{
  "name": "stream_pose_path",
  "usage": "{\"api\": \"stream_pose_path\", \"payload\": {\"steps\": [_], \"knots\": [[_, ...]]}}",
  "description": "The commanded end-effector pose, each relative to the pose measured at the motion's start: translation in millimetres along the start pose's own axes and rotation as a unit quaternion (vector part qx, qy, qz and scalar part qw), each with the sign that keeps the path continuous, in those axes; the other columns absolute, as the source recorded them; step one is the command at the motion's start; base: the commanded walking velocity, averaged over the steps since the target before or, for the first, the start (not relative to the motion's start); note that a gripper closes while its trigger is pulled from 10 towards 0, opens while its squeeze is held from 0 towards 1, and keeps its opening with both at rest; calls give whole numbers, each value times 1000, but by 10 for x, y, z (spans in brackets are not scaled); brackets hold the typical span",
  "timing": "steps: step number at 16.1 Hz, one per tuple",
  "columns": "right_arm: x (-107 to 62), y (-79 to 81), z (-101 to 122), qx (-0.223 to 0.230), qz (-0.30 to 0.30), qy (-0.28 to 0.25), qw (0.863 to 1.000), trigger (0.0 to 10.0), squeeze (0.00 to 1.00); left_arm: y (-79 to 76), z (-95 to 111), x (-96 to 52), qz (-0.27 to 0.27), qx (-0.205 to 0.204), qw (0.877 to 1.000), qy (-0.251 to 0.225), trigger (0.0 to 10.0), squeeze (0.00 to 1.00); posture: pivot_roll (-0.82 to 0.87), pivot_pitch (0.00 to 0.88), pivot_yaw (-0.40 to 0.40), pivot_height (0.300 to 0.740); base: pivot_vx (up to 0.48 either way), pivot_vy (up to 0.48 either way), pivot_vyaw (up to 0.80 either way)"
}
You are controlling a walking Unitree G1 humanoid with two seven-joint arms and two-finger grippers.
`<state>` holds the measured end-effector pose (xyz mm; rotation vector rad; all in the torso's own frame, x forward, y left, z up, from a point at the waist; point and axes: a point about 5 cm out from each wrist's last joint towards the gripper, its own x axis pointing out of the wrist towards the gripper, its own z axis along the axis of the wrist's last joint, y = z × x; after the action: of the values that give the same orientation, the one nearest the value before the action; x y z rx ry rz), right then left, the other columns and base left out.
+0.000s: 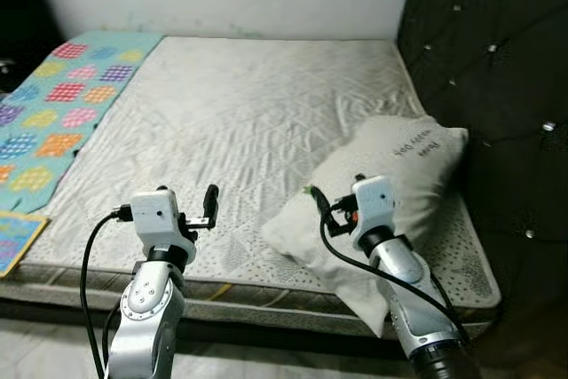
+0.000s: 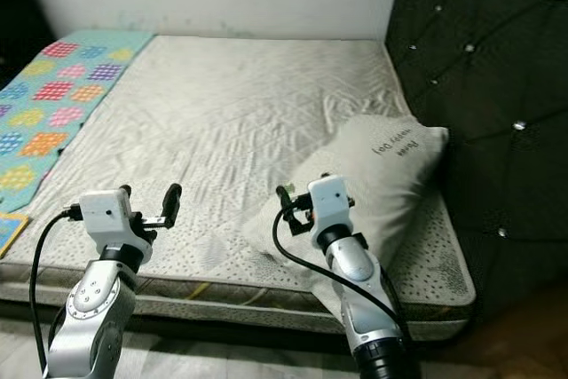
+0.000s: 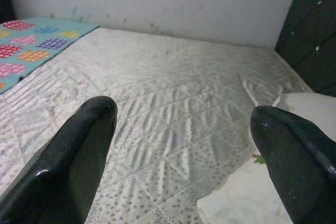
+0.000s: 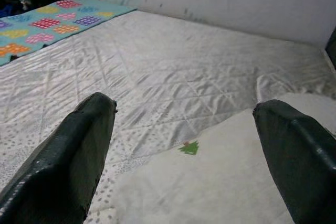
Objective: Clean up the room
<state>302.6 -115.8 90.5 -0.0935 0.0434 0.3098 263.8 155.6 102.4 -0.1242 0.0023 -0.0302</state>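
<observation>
The right gripper (image 4: 184, 129) hung over the white pillow (image 1: 390, 170) with fingers wide apart, and the left gripper (image 3: 181, 135) was spread too, over the bed (image 1: 240, 104)

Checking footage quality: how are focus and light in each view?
Eye views: evenly lit, sharp on the pillow, dark at the headboard. Wrist views: mattress fairly clear, near black fingers soft, faint sheen on them.
</observation>
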Motion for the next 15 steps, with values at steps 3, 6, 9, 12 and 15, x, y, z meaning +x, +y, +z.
{"api": "stream_pose_path", "payload": {"steps": [3, 6, 9, 12, 15], "knots": [[-4, -26, -11, 3, -25, -9, 1000, 10000, 0, -51, 57, 145, -16, -1, 1000, 0, 10000, 0, -160, 0, 81, 740, 0, 0, 0], [-22, -126, 10, -11, -55, -18, 998, 10000, 0, -162, 74, 237, -37, -8, 999, 0, 10000, 0, -190, 0, 102, 740, 0, 0, 0], [-10, -116, 33, -26, -39, -23, 999, 10000, 0, -200, 101, 276, -26, -21, 999, -8, 10000, 0, -185, 0, 85, 740, 0, 0, 0], [24, -104, -18, -46, -9, -8, 999, 10000, 0, -193, 45, 230, -1, -33, 999, -9, 10000, 0, -155, 0, 43, 740, 0, 0, 0], [100, -73, 31, -86, 43, -8, 995, 10000, 0, -191, -33, 142, 32, -48, 998, -8, 10000, 0, -120, 0, -41, 740, 0, 0, 0]]}}
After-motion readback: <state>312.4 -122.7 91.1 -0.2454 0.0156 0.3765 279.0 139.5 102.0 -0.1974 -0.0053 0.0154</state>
